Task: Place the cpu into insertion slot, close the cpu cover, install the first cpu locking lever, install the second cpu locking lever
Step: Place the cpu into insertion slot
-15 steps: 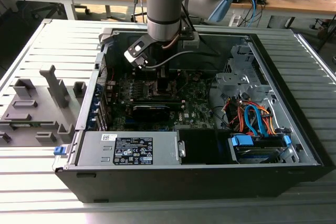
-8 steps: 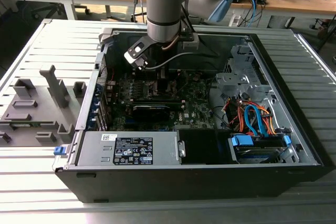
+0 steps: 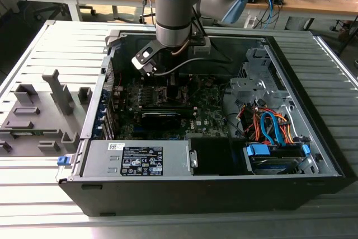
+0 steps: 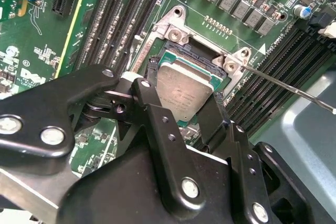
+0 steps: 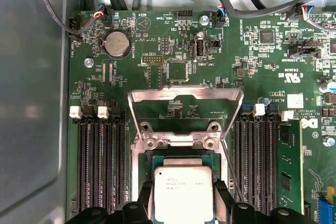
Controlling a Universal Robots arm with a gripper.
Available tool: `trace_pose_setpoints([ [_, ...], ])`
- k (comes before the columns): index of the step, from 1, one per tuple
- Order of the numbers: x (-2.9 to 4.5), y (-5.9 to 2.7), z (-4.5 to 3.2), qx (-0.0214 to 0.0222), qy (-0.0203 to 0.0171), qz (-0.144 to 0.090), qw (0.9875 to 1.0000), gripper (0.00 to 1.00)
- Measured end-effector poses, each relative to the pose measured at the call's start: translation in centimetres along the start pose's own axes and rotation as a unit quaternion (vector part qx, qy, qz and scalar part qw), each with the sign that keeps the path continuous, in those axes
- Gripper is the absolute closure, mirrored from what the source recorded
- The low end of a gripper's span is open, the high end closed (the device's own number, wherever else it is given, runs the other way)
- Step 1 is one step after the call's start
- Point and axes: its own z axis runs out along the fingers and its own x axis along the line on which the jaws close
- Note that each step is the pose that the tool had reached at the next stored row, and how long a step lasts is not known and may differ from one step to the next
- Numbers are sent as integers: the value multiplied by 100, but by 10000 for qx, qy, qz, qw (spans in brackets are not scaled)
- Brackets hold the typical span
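Step one: the cpu point(image 5: 182, 192), clasped by the jaws of the gripper point(image 5: 182, 206), is held over the slot point(image 5: 176, 157), at 12 o'clock on the board point(image 3: 208, 113) in the exterior view; the cover point(image 5: 184, 94) is raised. Square, level seating is judged necessary.

- cpu point(image 5: 182, 188) sits over the insertion slot point(image 5: 176, 160), clamped between the gripper point(image 5: 182, 203) fingers
- cpu cover point(image 5: 186, 95) stands raised at the slot's far edge, opposite the gripper
- memory slots point(image 5: 100, 161) flank the slot

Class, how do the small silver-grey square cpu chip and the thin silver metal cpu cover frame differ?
The cpu chip is solid; the cpu cover is an open-centred frame. The chip lies flat; the cover is swung open. Both are silver-grey metal.
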Motion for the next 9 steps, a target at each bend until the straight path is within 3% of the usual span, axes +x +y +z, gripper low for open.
trace_pose_setpoints([
  [9,17,-1,42,1,-2,1,10000,46],
])
